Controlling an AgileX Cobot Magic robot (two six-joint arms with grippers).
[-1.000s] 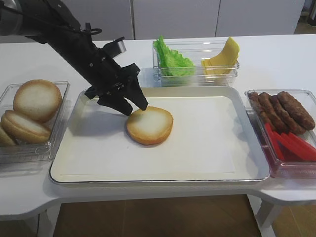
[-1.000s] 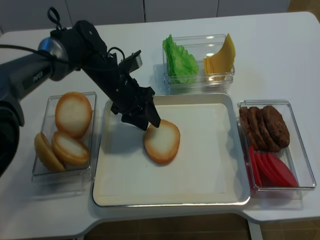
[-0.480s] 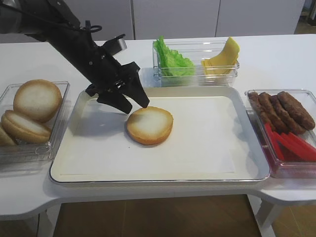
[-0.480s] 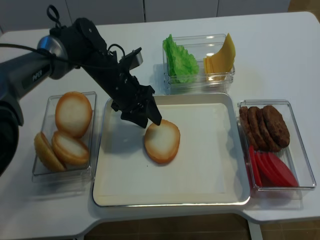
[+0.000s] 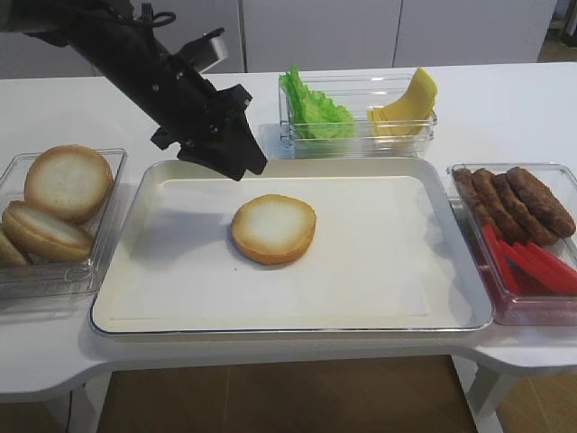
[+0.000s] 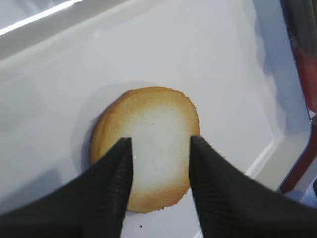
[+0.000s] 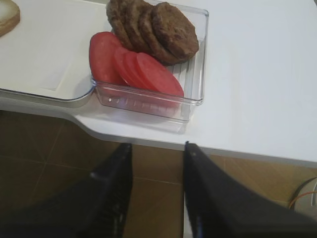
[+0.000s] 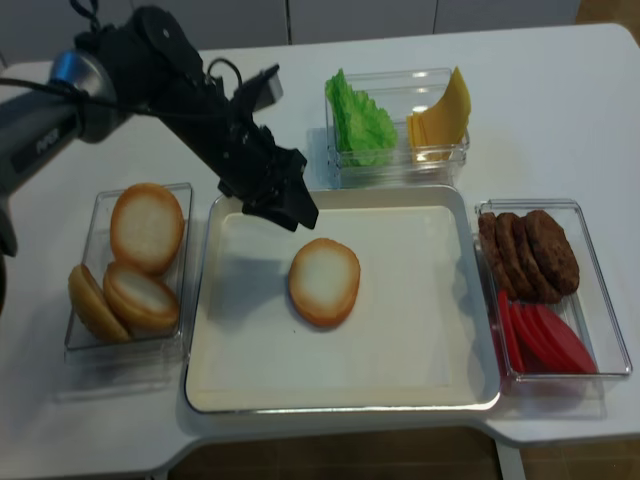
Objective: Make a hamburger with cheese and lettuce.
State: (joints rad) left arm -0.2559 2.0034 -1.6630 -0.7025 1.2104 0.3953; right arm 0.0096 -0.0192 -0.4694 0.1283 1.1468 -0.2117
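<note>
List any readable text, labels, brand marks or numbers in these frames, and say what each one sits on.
Grey lettering on the left arm's link: too small and blurred to read; a brand mark, seemingly.
No text shows on the tray, the clear containers, the bun half, the lettuce, the cheese or the table.

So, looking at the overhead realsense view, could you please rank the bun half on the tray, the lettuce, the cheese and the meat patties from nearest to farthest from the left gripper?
From the left gripper:
1. Bun half, on the tray just below-right of it.
2. Lettuce, in the back container's left compartment.
3. Cheese, in the right compartment.
4. Meat patties, in the far-right container.
</note>
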